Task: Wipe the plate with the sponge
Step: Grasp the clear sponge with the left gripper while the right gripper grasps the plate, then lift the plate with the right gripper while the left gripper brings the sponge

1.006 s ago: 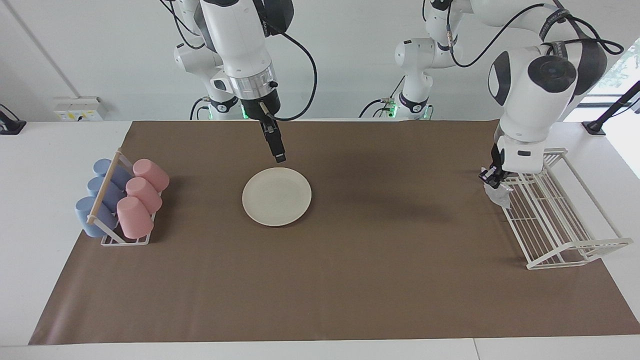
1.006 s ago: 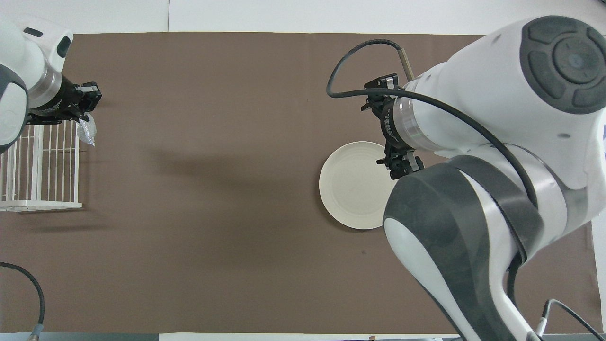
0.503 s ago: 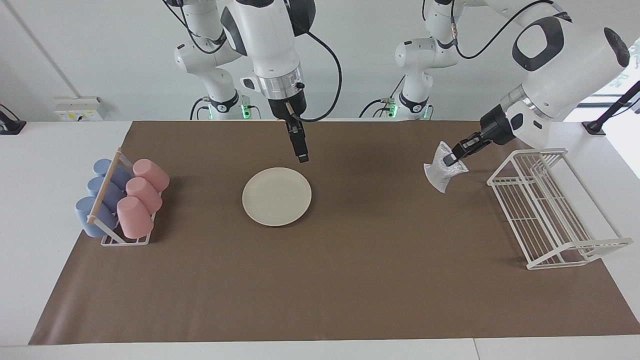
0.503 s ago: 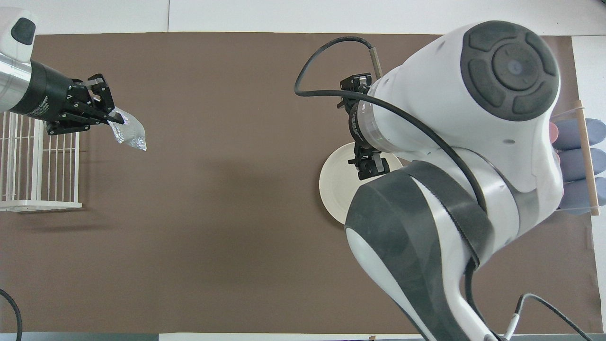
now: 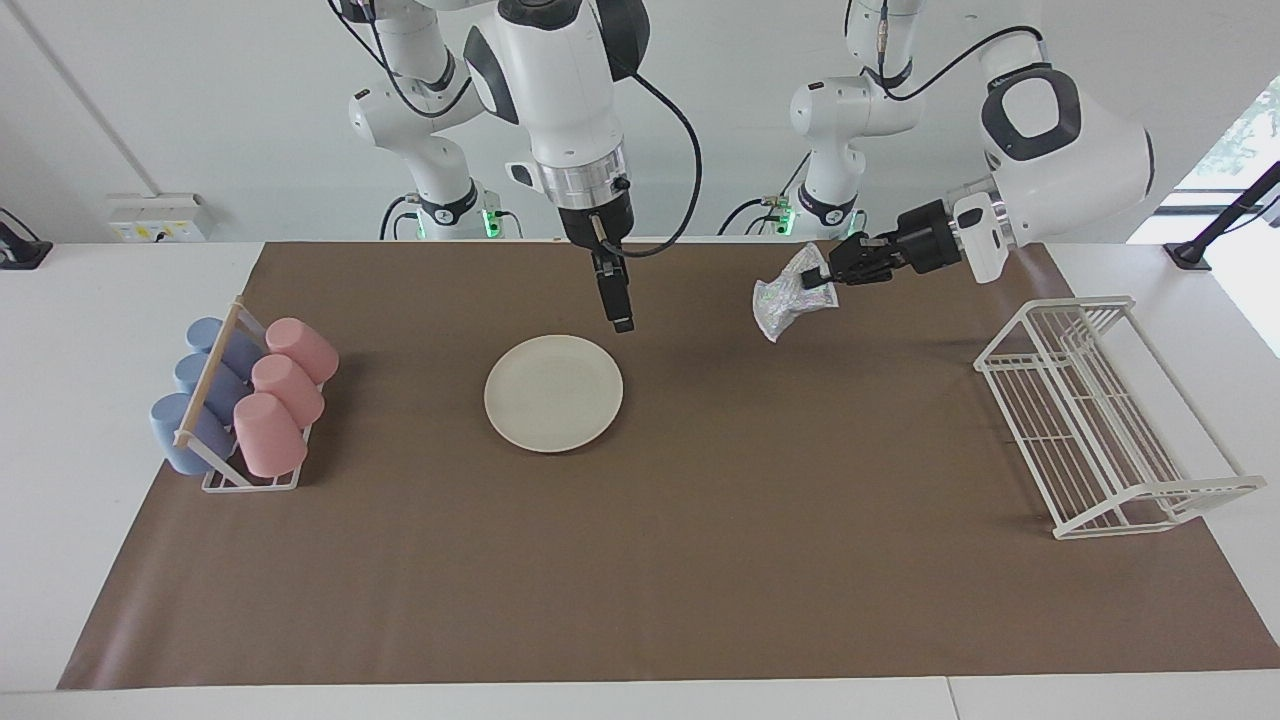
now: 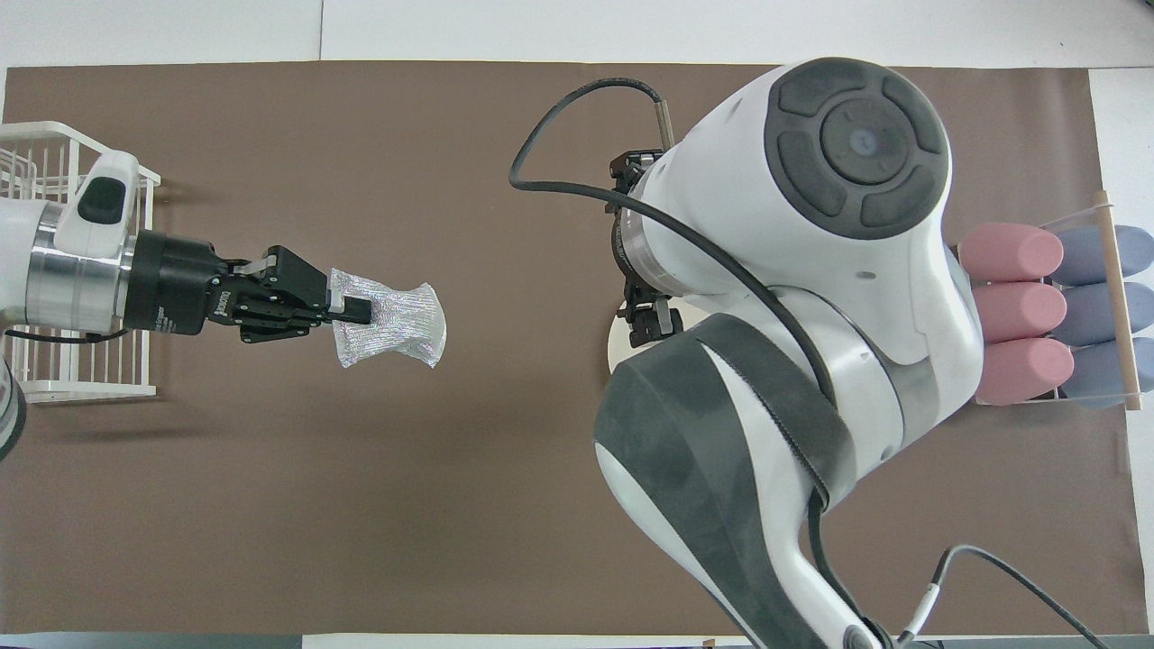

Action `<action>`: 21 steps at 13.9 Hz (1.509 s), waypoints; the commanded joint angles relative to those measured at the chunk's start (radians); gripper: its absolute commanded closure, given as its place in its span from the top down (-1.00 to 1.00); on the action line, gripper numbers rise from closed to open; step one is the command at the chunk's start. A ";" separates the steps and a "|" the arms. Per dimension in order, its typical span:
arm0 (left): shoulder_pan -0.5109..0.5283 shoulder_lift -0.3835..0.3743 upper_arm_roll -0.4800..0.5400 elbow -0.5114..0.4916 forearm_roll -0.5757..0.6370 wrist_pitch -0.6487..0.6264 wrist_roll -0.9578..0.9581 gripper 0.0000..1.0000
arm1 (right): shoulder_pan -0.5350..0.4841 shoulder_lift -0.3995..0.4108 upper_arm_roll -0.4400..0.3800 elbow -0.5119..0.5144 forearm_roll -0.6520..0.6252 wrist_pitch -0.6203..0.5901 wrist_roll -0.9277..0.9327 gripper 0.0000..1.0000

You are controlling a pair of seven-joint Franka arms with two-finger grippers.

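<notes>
Left tool (image 5: 822, 279) is clamped shut on silvery wrinkly mesh sponge (image 5: 785, 298), held over brown mat, well apart from round cream plate (image 5: 553, 392) on worktop. Right tool (image 5: 622, 322) hangs wide open, empty, over plate's rim. Risk: sponge gripped by one end only, could be dropped w/ fast swing.

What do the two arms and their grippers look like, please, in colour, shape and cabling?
Both arms have rounded glossy white shells with dark grey joint bands and round grey end caps. Each wrist ends in a silver ring, then a black collar. The left gripper and right gripper are black, with slim jaws. Loose black cables loop alongside each forearm.
</notes>
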 commanded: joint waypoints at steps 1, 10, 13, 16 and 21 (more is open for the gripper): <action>-0.005 -0.060 0.001 -0.145 -0.176 0.045 0.131 -1.00 | 0.018 -0.004 0.014 -0.019 0.010 -0.005 -0.026 1.00; -0.111 -0.053 0.000 -0.327 -0.453 0.086 0.499 -1.00 | 0.096 -0.072 0.032 -0.151 0.022 0.004 -0.023 1.00; -0.141 -0.051 0.000 -0.336 -0.516 0.091 0.504 -1.00 | 0.094 -0.087 0.032 -0.195 0.031 0.071 -0.022 1.00; -0.155 -0.053 0.000 -0.337 -0.518 0.094 0.510 -1.00 | 0.093 -0.115 0.032 -0.327 0.054 0.168 -0.028 1.00; -0.160 -0.059 0.000 -0.348 -0.518 0.095 0.512 -1.00 | 0.099 -0.138 0.035 -0.375 0.054 0.216 -0.022 1.00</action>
